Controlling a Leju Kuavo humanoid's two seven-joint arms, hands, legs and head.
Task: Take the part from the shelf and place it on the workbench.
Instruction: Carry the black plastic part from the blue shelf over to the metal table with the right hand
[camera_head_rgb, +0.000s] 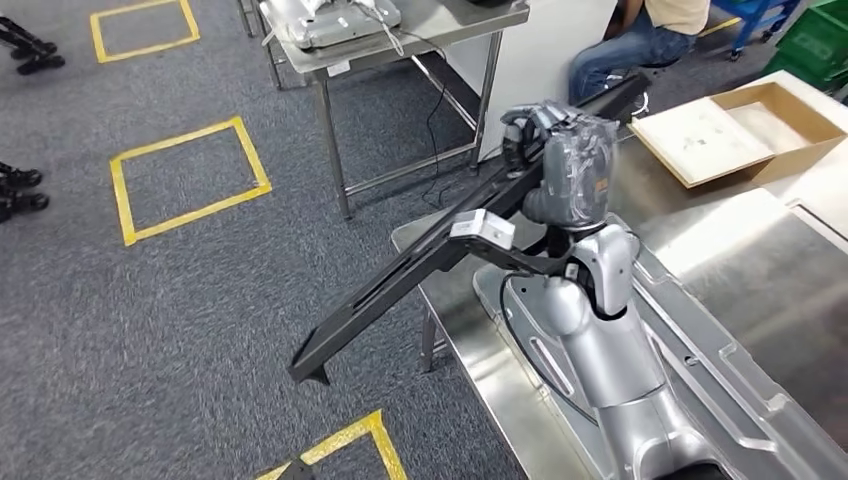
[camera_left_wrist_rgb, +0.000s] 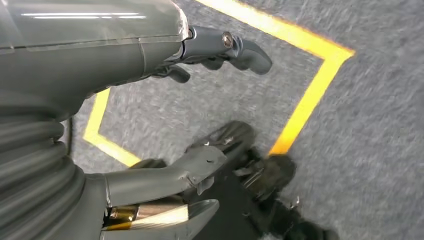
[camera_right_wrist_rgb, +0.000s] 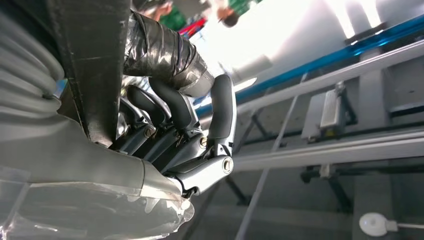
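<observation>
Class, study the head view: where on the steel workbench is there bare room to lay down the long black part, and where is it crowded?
The right hand grips the long black part. Bare steel on the workbench lies between the cardboard box and the pressed metal panel. The near end, around the arm, is crowded by that panel.

Part (camera_head_rgb: 420, 270): held by the right hand (camera_head_rgb: 560, 160), slanted from upper right to lower centre, past the workbench (camera_head_rgb: 740, 260) edge.
Box (camera_head_rgb: 740, 125): upper right, on workbench.
Table (camera_head_rgb: 400, 40): top centre.
</observation>
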